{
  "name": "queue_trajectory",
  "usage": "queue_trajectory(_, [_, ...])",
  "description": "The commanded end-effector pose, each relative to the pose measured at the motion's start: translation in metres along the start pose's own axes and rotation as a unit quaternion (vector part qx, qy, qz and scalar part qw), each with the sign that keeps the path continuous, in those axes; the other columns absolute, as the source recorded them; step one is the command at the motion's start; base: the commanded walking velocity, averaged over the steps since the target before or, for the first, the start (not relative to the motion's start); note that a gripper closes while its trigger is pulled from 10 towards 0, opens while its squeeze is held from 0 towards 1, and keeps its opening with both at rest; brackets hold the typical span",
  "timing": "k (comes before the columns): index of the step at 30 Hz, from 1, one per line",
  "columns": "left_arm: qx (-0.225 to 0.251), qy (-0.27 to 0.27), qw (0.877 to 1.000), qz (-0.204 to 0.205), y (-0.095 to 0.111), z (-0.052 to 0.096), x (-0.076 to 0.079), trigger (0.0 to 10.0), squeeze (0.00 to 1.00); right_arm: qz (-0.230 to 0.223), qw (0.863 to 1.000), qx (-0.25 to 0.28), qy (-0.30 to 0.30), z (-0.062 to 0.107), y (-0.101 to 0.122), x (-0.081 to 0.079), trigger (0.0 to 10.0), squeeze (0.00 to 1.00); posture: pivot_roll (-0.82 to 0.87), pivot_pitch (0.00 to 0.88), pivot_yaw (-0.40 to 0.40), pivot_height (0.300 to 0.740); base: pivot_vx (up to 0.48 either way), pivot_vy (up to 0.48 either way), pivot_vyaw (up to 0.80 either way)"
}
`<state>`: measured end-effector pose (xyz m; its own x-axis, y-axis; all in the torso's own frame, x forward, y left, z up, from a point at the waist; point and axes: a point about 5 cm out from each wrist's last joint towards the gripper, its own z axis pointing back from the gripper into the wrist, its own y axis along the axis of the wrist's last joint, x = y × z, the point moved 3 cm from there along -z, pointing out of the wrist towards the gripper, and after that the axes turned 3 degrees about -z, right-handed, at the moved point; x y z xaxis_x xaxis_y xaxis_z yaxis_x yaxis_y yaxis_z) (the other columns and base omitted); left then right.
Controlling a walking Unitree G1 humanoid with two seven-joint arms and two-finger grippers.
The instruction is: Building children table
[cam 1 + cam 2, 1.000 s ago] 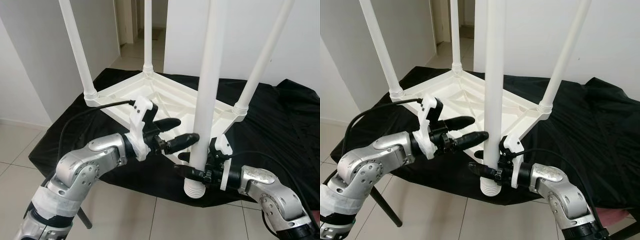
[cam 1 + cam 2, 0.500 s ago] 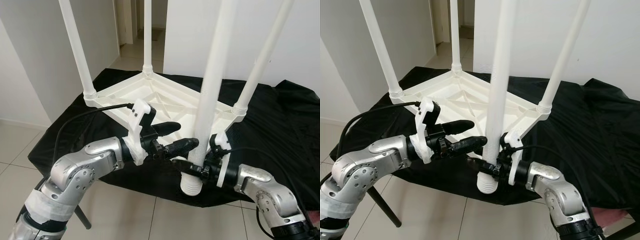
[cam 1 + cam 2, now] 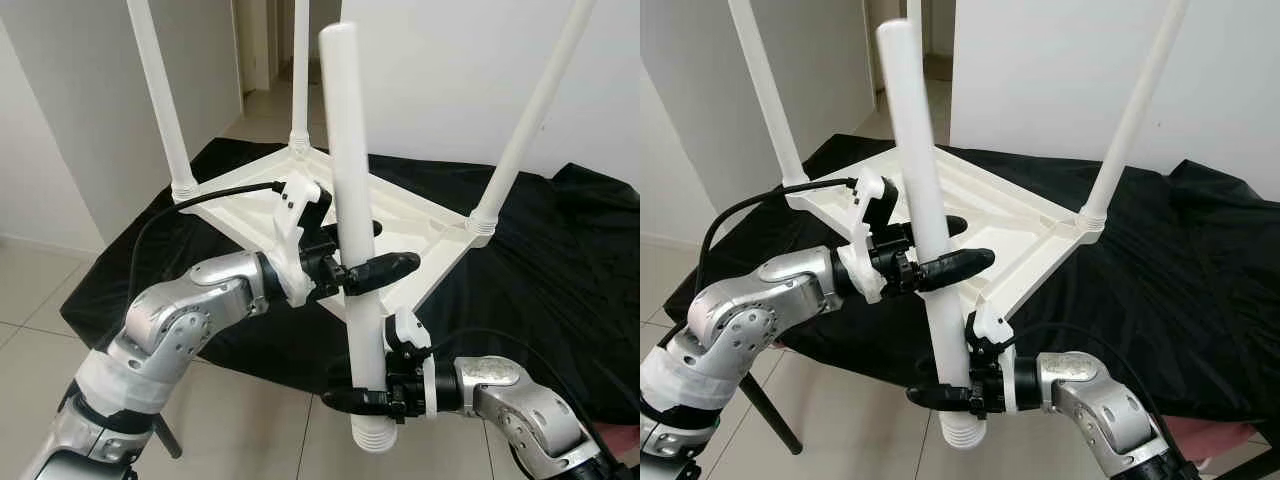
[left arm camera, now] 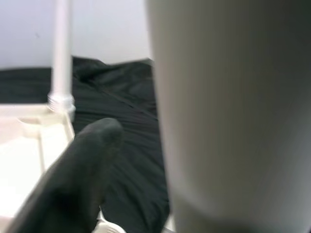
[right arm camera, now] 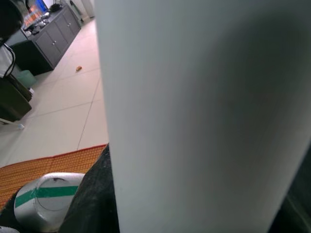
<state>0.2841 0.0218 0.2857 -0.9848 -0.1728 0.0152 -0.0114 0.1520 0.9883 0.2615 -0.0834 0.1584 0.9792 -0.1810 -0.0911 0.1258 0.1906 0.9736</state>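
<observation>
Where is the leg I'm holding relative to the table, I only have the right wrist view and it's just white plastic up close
Observer: The loose leg stands nearly upright in front of the upside-down tabletop, off its near edge, in no socket.
Operator: Who has hold of it?
Observer: The right gripper clasps it near the ribbed lower end, the left gripper around its middle.
Operator: How many legs are already fitted?
Observer: Three stand in corners, such as the right corner leg; the near corner has none.
</observation>
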Motion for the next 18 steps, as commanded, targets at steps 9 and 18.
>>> queue_trajectory(9, [0.029,-0.192,0.98,0.038,0.0119,0.012,0.0263,0.0,0.0,0.012,1.0,-0.008,0.001,0.0043,-0.0026,-0.0008,10.0,0.0,0.0,0.059,-0.005,0.74,0.0,0.0,0.0])
queue_trajectory(18, [0.035,-0.176,0.983,0.039,0.0155,0.0129,0.0214,0.0,0.0,0.001,1.0,0.002,-0.023,0.003,-0.0032,0.005,10.0,0.0,0.0,0.057,-0.003,0.74,0.0,0.0,0.0])
